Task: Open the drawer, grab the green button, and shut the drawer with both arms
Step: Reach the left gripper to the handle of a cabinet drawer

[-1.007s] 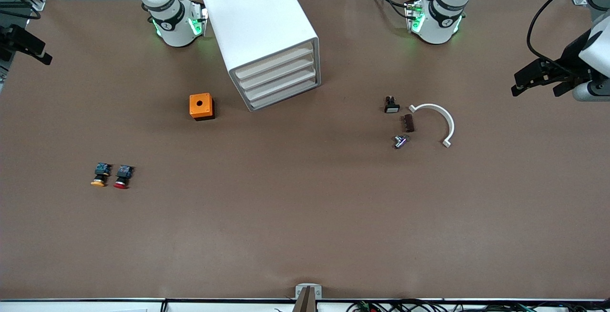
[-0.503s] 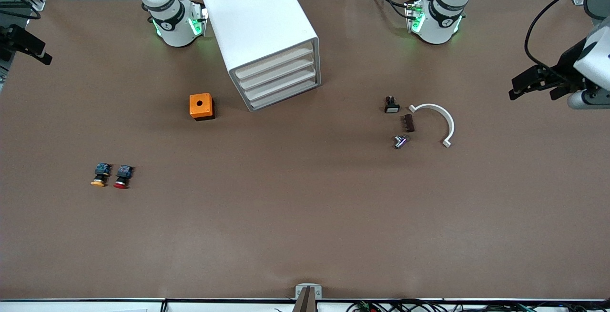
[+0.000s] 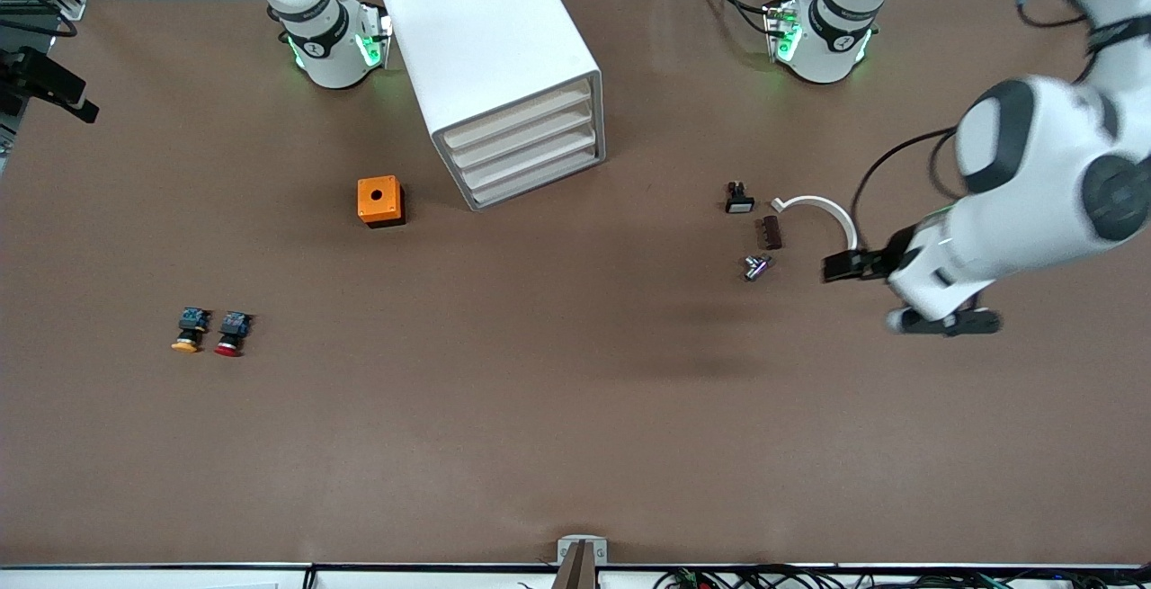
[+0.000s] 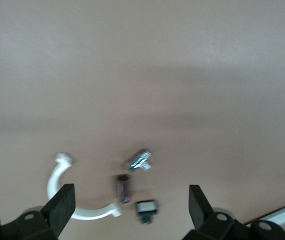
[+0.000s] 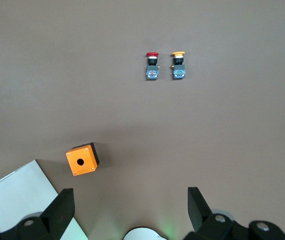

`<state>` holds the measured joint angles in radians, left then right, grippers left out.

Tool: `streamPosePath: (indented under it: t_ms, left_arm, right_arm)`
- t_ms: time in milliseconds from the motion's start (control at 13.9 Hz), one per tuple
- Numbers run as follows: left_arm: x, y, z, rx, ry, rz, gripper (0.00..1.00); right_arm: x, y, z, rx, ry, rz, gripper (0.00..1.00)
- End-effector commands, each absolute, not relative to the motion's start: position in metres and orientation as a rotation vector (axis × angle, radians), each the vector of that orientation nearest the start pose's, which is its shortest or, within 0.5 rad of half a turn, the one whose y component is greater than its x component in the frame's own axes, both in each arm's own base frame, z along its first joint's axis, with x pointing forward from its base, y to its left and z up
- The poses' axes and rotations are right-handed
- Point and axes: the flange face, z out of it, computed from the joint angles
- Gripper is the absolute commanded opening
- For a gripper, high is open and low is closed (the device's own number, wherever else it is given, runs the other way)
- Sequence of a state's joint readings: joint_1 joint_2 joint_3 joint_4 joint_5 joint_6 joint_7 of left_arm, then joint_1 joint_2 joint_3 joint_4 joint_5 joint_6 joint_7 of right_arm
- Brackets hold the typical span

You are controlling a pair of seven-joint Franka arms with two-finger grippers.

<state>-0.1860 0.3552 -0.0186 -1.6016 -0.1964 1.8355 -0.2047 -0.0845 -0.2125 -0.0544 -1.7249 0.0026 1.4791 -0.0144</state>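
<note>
Front view | left tool point(image 3: 841, 267) spread over white arc point(image 3: 832, 211) | right tool point(image 5: 130, 202) spread | drawer point(image 3: 539, 177) shut

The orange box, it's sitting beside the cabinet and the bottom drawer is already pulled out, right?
Not quite. The orange box does sit beside the cabinet, but the bottom drawer is shut, flush with the three above it, as the front view shows.

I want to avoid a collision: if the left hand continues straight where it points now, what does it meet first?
Probably the small silver metal part; the left hand, open, points toward it, though its height above the brown table is unclear.
</note>
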Motion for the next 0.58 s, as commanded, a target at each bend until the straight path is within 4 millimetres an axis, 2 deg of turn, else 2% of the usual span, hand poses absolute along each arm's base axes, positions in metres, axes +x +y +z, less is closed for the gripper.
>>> streamPosePath:
  t_ms: [0, 144, 216, 359, 503]
  left_arm:
    - [0.648, -0.199, 0.391, -3.275, -0.332, 0.280, 1.00]
    - [0.658, -0.243, 0.366, -3.209, -0.610, 0.297, 1.00]
    - [0.660, -0.254, 0.365, -3.180, -0.732, 0.297, 1.00]
    - [0.654, -0.283, 0.360, -3.116, -0.939, 0.338, 1.00]
    - [0.640, -0.317, 0.352, -3.048, -1.201, 0.492, 1.00]
  right_arm:
    - [0.472, -0.069, 0.656, -3.102, 0.210, 0.049, 1.00]
    - [0.472, -0.071, 0.655, -3.101, 0.217, 0.049, 1.00]
    - [0.472, -0.071, 0.655, -3.101, 0.217, 0.049, 1.00]
    - [0.472, -0.071, 0.656, -3.103, 0.217, 0.050, 1.00]
    - [0.472, -0.072, 0.656, -3.102, 0.220, 0.052, 1.00]
